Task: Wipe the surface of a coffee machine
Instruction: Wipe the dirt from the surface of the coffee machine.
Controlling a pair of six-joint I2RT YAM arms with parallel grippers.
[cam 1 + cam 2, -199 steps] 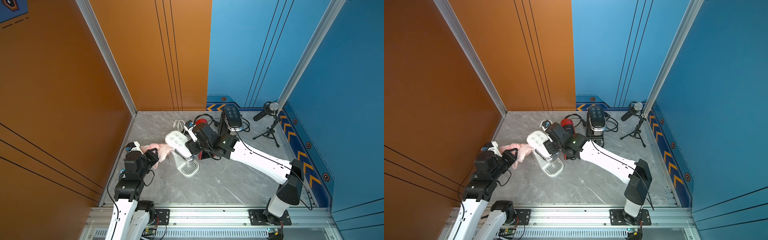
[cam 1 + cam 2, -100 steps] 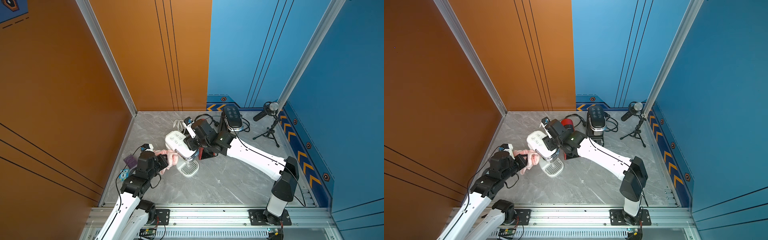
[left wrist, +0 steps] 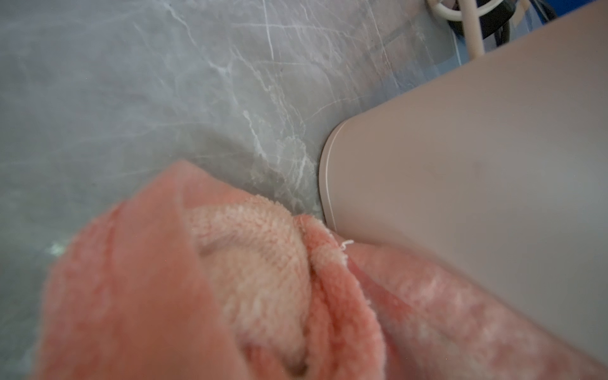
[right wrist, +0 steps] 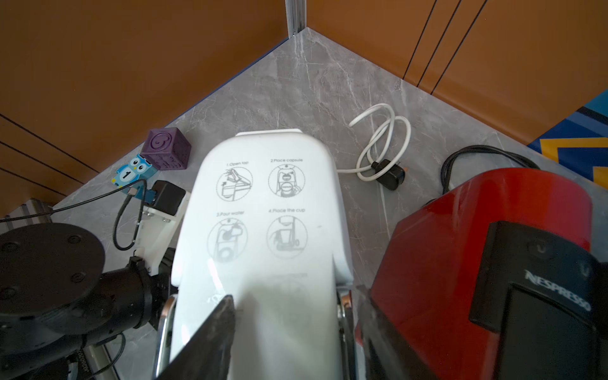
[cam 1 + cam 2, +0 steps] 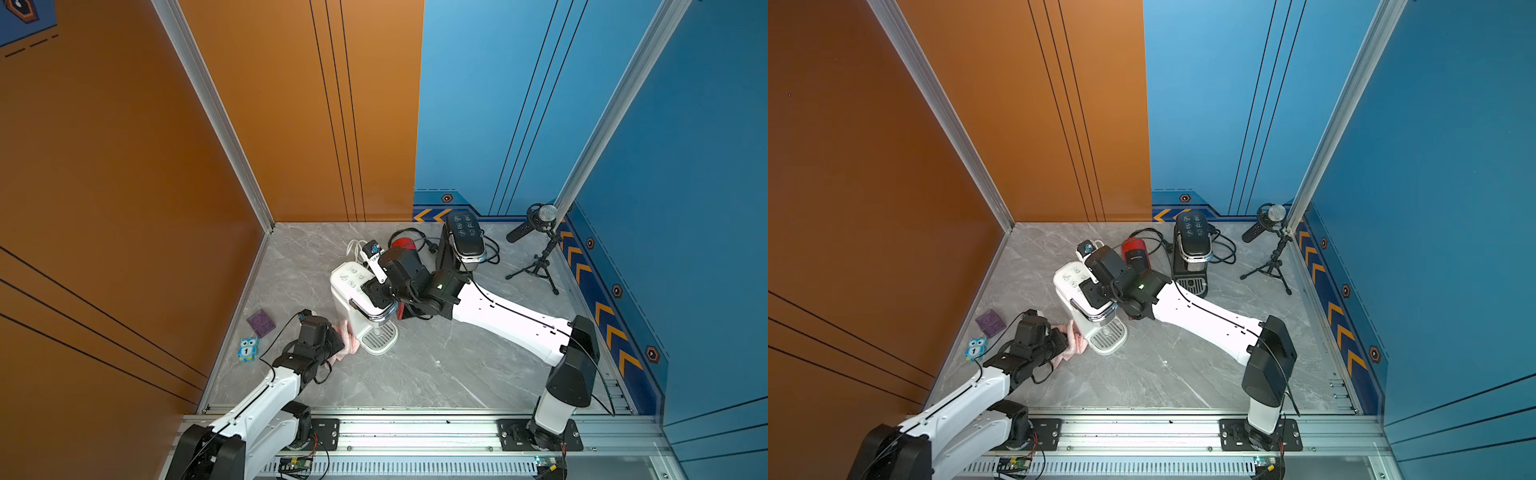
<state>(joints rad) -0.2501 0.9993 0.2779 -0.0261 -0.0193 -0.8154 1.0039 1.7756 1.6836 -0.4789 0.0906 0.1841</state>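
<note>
- Centrally on the marble table (image 5: 436, 374), white coffee machine (image 5: 349, 291) upright; red machine (image 5: 1136, 253) crowds just beside it, black machine (image 5: 467, 237) farther back.
- Right gripper (image 5: 376, 293) on its head, jaws wide astride; grip unclear.
- Left gripper (image 5: 338, 343), low, clamps pink cloth (image 3: 246, 263) touching the machine's lower side.
- Purple cube (image 5: 261, 322), owl toy (image 5: 248, 348) near the left arm.

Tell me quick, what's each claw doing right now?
Left gripper: shut on the cloth.
Right gripper: part open on the white machine, one finger either side of its top.
</note>
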